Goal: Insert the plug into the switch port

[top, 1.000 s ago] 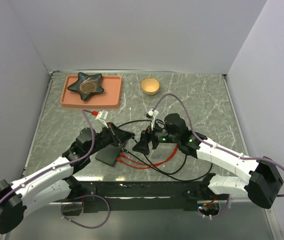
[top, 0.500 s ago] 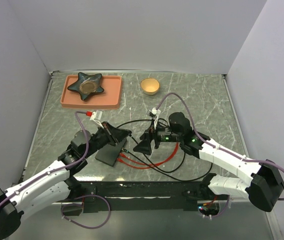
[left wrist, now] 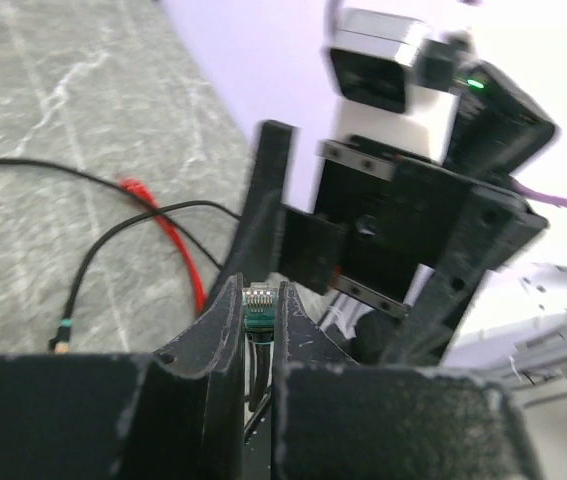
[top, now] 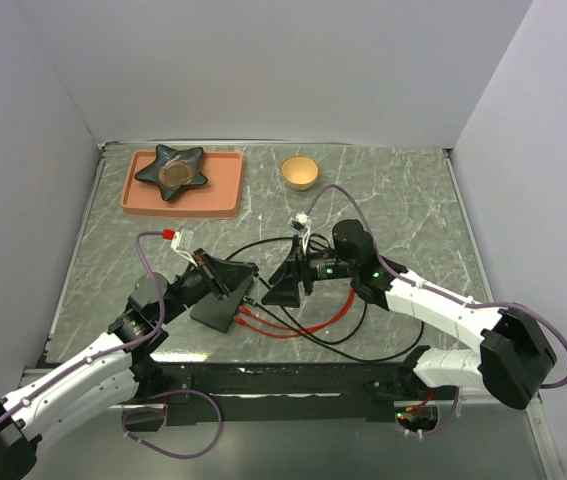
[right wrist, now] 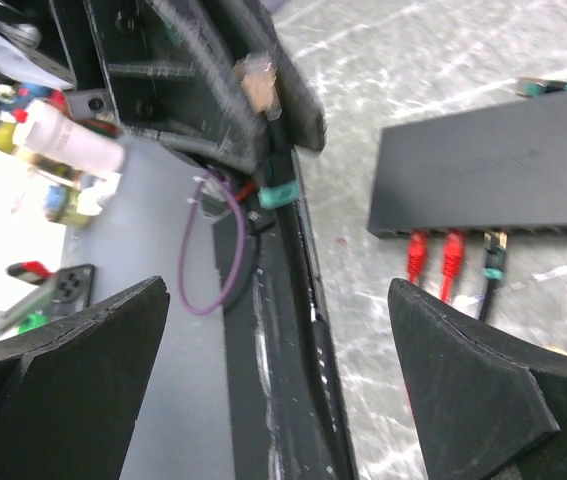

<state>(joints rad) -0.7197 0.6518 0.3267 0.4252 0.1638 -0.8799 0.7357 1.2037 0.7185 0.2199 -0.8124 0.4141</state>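
My left gripper (top: 243, 272) (left wrist: 260, 286) is shut on the plug (left wrist: 260, 310), a clear connector with a teal boot and black cable, held well above the table. In the right wrist view that plug (right wrist: 261, 82) points up between the left fingers. The flat black switch (top: 215, 309) (right wrist: 491, 180) lies below the left gripper. Its switch port edge (right wrist: 493, 229) carries two red plugs (right wrist: 433, 252) and one black-teal plug (right wrist: 493, 255). My right gripper (top: 285, 293) (right wrist: 278, 292) stands wide open and empty, just right of the switch, facing the left gripper.
Red cables (top: 268, 326) and a black cable (top: 338, 335) loop on the marble table in front of the switch. A salmon-pink tray (top: 218, 190) with a dark star-shaped dish (top: 172, 170) sits at the back left. A yellow bowl (top: 300, 172) stands behind centre.
The right jaws have spread fully open. The left arm has risen a little, its gripper still shut on the plug above the switch.
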